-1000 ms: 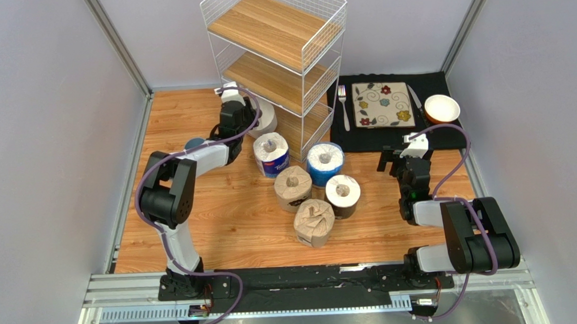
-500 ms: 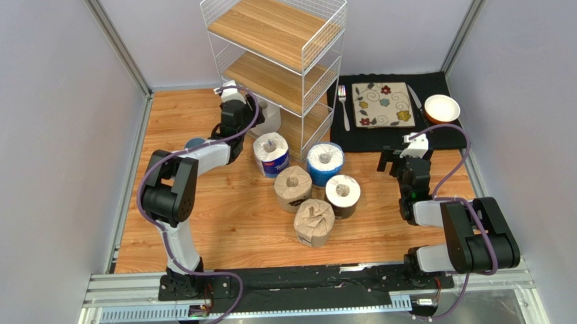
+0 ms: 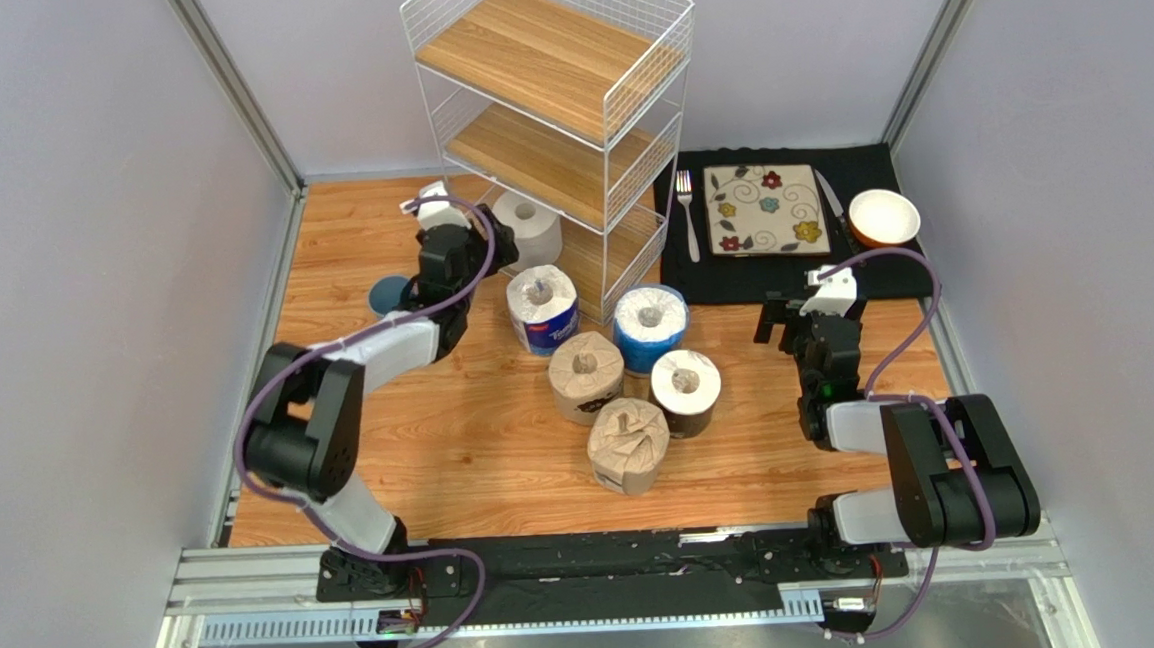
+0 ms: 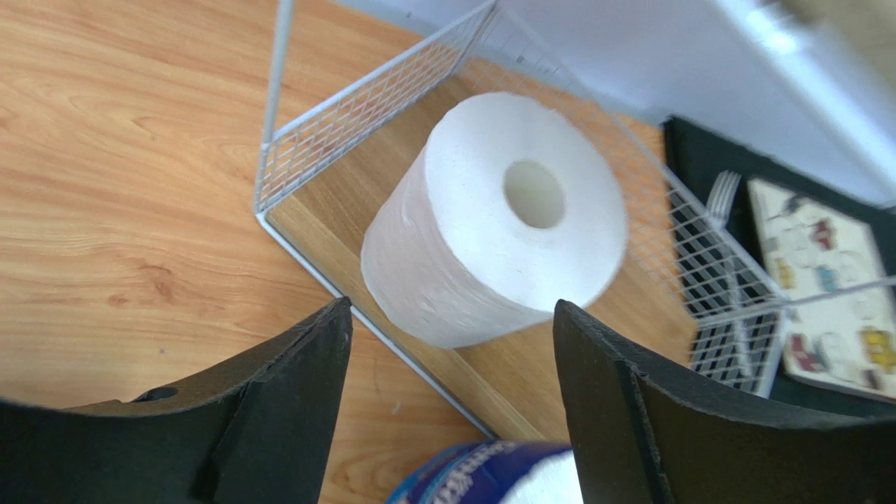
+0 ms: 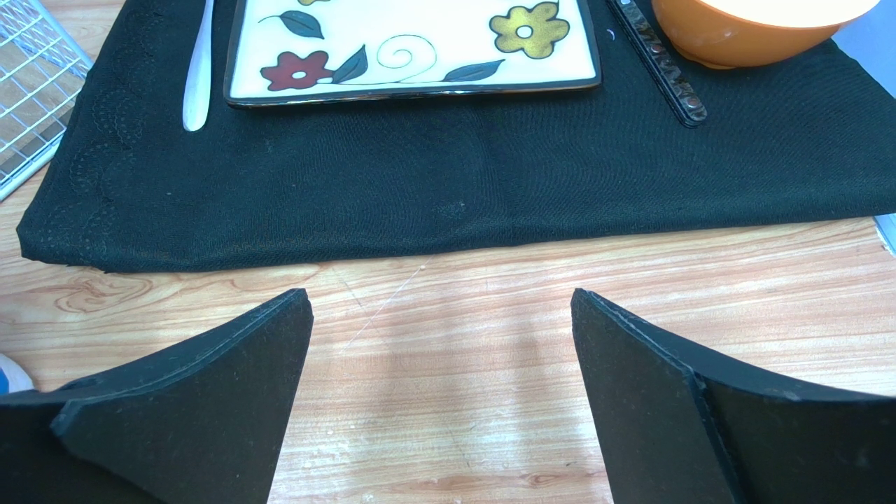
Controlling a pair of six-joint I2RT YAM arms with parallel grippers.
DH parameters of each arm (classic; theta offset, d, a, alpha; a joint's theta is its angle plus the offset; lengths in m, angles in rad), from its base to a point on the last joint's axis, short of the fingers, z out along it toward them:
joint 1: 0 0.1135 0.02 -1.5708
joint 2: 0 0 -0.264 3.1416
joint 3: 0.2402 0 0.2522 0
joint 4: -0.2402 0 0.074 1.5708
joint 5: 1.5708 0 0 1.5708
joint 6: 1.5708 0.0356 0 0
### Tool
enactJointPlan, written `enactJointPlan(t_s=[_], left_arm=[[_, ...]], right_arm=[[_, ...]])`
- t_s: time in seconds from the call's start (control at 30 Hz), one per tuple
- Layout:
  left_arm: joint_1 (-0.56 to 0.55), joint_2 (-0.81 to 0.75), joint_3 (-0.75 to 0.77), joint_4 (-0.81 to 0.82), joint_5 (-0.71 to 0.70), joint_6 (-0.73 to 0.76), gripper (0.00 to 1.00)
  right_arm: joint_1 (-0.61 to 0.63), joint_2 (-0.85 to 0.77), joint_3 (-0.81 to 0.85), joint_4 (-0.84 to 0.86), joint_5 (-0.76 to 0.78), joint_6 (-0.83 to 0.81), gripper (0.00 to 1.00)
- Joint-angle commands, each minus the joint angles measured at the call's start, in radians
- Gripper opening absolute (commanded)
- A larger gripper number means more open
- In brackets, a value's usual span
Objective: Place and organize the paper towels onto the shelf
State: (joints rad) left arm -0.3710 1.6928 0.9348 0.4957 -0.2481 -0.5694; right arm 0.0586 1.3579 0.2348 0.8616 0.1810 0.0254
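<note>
The plain white paper towel roll [image 4: 494, 221] stands on the tall white wire shelf's [image 4: 358, 105] bottom board, at 12 o'clock of the spread, empty left gripper [image 4: 450, 315]. The right gripper [image 5: 442, 305] is also spread and empty. The roll is likely light and squashy; grip its curved sides gently.

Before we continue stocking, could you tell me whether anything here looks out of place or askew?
Only mildly: the plain white roll stands at the very edge of the shelf, on its bottom board. Nothing looks spilled or damaged.
</note>
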Motion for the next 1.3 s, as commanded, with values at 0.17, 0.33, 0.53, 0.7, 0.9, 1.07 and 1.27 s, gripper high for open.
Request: enactJointPlan(t_s=[0.17, 0.33, 0.53, 0.7, 0.9, 1.07, 1.27], left_arm=[[-0.003, -0.24, -0.16, -0.049, 0.091, -0.064, 0.8], [-0.005, -0.196, -0.159, -0.089, 0.23, -0.034, 0.8], [-0.006, -0.15, -0.16, -0.066, 0.314, -0.02, 0.8], [-0.011, -0.133, -0.162, -0.065, 0.343, -0.011, 0.81], [-0.017, -0.114, -0.154, -0.065, 0.379, -0.004, 0.8], [-0.025, -0.114, -0.145, -0.124, 0.356, 0.031, 0.76], [-0.04, -0.087, -0.1, -0.203, 0.3, 0.08, 0.69]], right_arm=[[0.003, -0.014, 0.024, 0.027, 0.005, -0.005, 0.99], [0.003, -0.013, 0.024, 0.027, 0.006, -0.005, 0.99], [0.001, -0.011, 0.024, 0.027, 0.006, -0.005, 0.99], [0.001, -0.014, 0.024, 0.028, 0.005, -0.005, 0.99], [0.001, -0.013, 0.024, 0.027, 0.006, -0.007, 0.99], [0.001, -0.013, 0.026, 0.027, 0.003, -0.005, 0.99], [0.001, -0.013, 0.026, 0.027, 0.005, -0.005, 0.99]])
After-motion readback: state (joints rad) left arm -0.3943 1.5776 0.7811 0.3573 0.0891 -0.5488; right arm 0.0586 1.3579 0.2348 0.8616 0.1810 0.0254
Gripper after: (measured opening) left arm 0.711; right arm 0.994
